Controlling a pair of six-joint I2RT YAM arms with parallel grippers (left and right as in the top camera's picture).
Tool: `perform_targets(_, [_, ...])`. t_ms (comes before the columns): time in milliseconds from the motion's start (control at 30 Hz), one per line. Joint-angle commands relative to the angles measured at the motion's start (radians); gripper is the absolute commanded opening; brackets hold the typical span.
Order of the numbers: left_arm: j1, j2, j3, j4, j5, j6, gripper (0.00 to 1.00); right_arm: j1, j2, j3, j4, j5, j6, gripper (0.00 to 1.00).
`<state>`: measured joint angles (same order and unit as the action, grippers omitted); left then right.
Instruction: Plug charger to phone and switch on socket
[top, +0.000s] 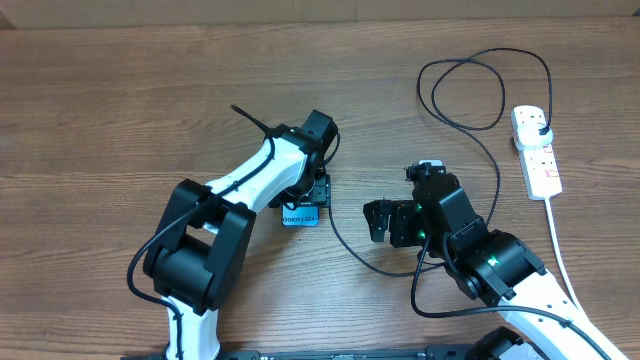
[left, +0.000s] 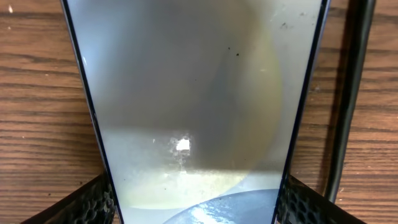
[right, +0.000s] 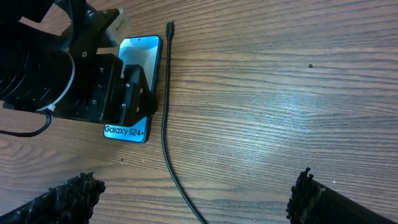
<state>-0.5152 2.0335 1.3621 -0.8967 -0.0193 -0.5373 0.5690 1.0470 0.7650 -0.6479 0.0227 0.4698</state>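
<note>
L pincer (left: 196, 202) clamps slim blue-screen phone (right: 143, 53); R pincer (right: 193, 183), spread wide, has small black connector tip (right: 169, 25) at 11 o'clock, thin black charger cable (right: 163, 124) running parallel beside phone.

**Overhead: L gripper on phone, R gripper nearby, charger in strip**

L gripper (top: 312, 192) sits over the phone (top: 299, 216), mid-table; only the phone's blue near end w/ text shows. R gripper (top: 385, 222) is near, to the right, not touching it. Charger (top: 497, 175) cable: black plug (top: 541, 129) in the socket (top: 541, 165) at far right, loops at top, then runs down past the R arm and curves back up beside the L gripper. White cord (top: 560, 250) leaves the strip toward the near edge.
</note>
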Motion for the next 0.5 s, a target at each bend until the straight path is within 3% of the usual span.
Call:
perform_targets(0, [0.006, 0.064, 0.011, -0.038, -0.032, -0.021, 0.29, -0.021, -0.005, 0.020, 0.010, 0.001, -0.008, 1.00])
perform_targets(200, [0.006, 0.064, 0.134, -0.149, -0.024, -0.021, 0.04, -0.068, -0.006, 0.020, 0.010, 0.000, -0.008, 1.00])
perform_targets(467, [0.014, 0.064, 0.332, -0.286, 0.122, -0.023, 0.04, -0.161, -0.006, 0.020, 0.010, -0.092, -0.034, 1.00])
